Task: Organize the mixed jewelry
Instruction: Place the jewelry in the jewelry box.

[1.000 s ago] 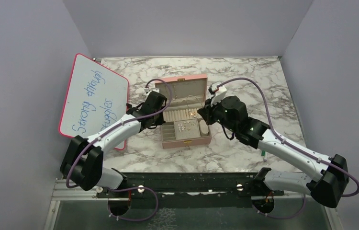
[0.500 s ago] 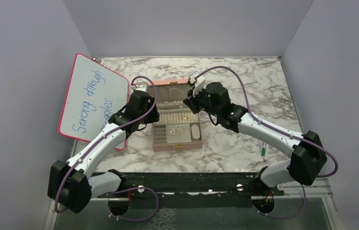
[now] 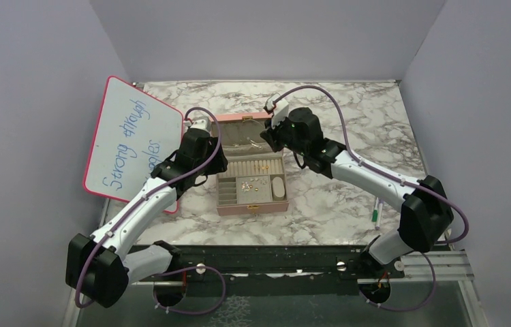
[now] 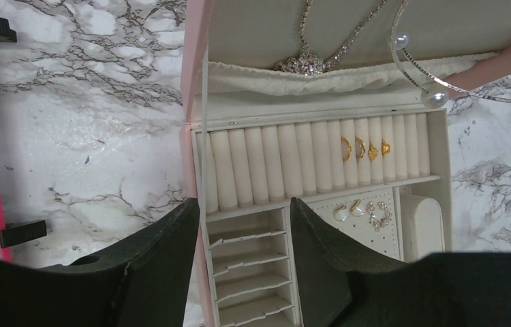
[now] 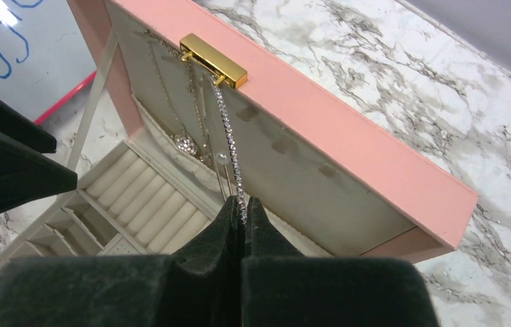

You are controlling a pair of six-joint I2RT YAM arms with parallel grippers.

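Marble table (image 3: 348,116), chain (image 5: 229,129) end inside right hand (image 5: 242,203)

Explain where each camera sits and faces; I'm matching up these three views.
Top external: above and behind the bases, looking down at the marble table; both arms show, reaching to the open pink box.
Left wrist: on the left arm, looking down into the box; the open left gripper frames the bottom.
Right wrist: on the right arm, facing the inside of the lid; the right gripper pinches the silver chain.
Shared: both wrist views show the ring rolls.
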